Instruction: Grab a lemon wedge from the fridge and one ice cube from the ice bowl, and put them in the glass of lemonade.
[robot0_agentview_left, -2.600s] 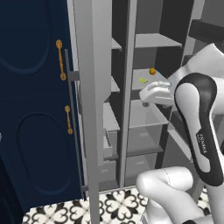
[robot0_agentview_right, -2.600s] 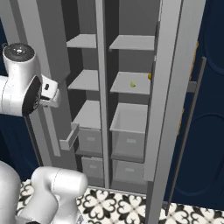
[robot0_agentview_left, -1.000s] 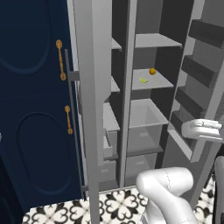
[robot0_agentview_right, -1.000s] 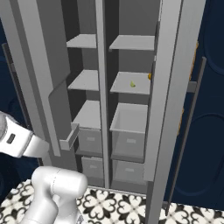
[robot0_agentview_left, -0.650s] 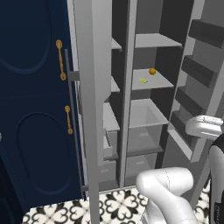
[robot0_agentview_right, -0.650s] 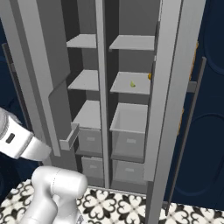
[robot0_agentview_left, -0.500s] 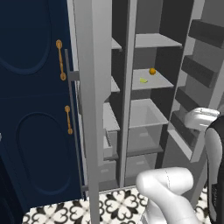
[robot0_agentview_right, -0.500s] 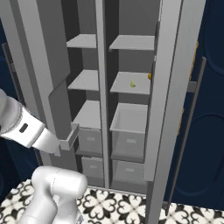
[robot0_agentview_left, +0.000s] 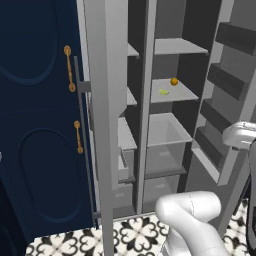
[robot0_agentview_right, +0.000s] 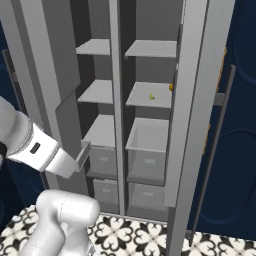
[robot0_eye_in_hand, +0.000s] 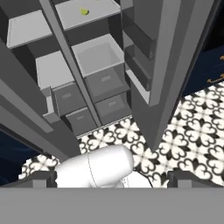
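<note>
The fridge (robot0_agentview_left: 107, 100) stands with both doors open and its grey shelves showing. The lemon wedge (robot0_agentview_left: 164, 92), a tiny yellow-green slice, lies on a middle right shelf beside a small orange fruit (robot0_agentview_left: 174, 81). The right base view also has the lemon wedge (robot0_agentview_right: 151, 96), and in the hand view the lemon wedge (robot0_eye_in_hand: 84, 12) sits far off at the top. My gripper (robot0_eye_in_hand: 111, 179) is open, held well back from the fridge (robot0_eye_in_hand: 96, 57) and low, its fingertips (robot0_eye_in_hand: 41, 178) wide apart with nothing between them. The ice bowl and the glass of lemonade are out of view.
Navy cabinet doors with gold handles (robot0_agentview_left: 67, 67) flank the fridge on the left. The open right door (robot0_agentview_left: 225, 95) carries door bins close to my arm (robot0_agentview_left: 240, 135). Grey drawers (robot0_agentview_right: 145, 150) sit below the shelves. The floor (robot0_eye_in_hand: 192, 118) is patterned tile.
My hand, earlier up at the lemon's shelf, has pulled back and dropped low. Over the last second the arm has shifted a little at the frame edges. The jaws stay wide.
</note>
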